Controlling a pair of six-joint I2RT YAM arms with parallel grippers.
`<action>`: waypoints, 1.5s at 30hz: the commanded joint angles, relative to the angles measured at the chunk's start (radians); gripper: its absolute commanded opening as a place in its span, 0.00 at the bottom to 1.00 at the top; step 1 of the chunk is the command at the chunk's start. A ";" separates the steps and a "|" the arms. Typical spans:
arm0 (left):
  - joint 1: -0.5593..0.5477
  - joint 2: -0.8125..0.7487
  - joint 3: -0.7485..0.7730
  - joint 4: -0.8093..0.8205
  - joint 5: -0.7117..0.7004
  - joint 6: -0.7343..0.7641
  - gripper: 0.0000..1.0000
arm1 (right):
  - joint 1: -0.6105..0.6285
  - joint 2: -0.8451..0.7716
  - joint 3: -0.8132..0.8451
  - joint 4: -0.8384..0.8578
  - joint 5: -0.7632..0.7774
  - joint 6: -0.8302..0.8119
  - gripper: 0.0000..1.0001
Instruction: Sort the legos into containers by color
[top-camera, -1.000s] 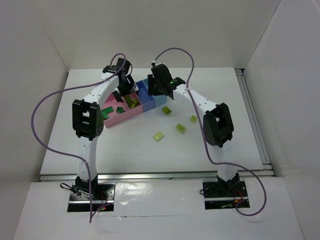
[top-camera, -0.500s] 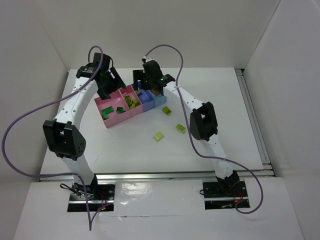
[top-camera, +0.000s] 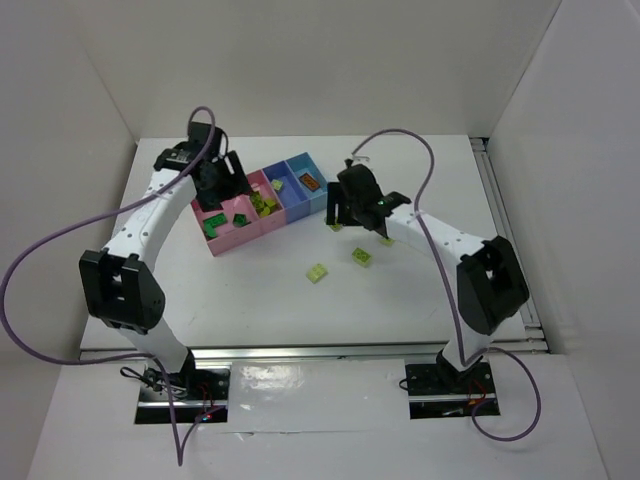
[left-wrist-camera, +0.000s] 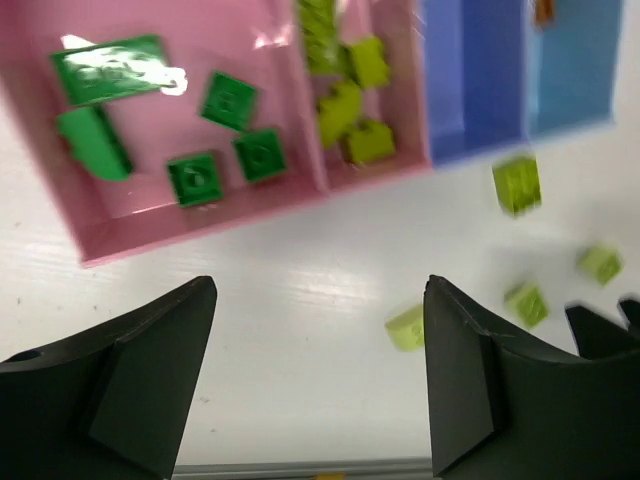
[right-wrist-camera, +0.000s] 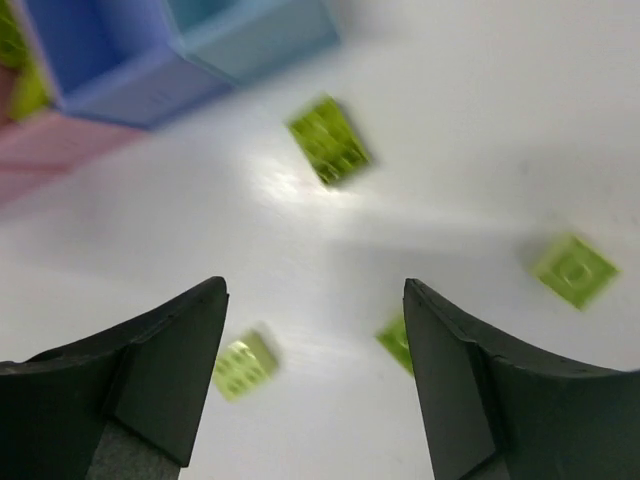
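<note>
Nearest the front edge of the table, about mid-width, we noted a first yellow-green brick. A second yellow-green brick sat a little behind it, toward the right edge. A fourth yellow-green brick showed in the right wrist view, blurred, well apart from the others. Farther back, the right gripper hung over a third yellow-green brick lying on the bare table near the light blue bin. Its jaws stood apart with nothing between them and the brick was not touched. The containers ran as one joined row, slanting from left of centre toward the back edge. We logged the first pink bin with the dark green bricks scattered flat inside. The second pink bin held a pile of yellow-green bricks. We could see one yellow-green brick in the darker blue bin. The light blue bin, farthest back, held one orange-brown brick. The left gripper hovered at the pink end of the row, fingers spread wide and empty.
</note>
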 joint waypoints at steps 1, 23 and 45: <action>-0.144 -0.002 0.005 0.068 0.058 0.164 0.86 | -0.041 -0.071 -0.154 -0.012 0.028 0.064 0.79; -0.445 0.200 -0.140 0.119 0.183 0.361 0.93 | -0.081 0.070 -0.196 -0.023 -0.069 -0.132 0.60; -0.143 -0.049 -0.267 0.165 0.254 0.272 0.91 | -0.016 0.103 0.161 -0.031 -0.156 -0.100 0.21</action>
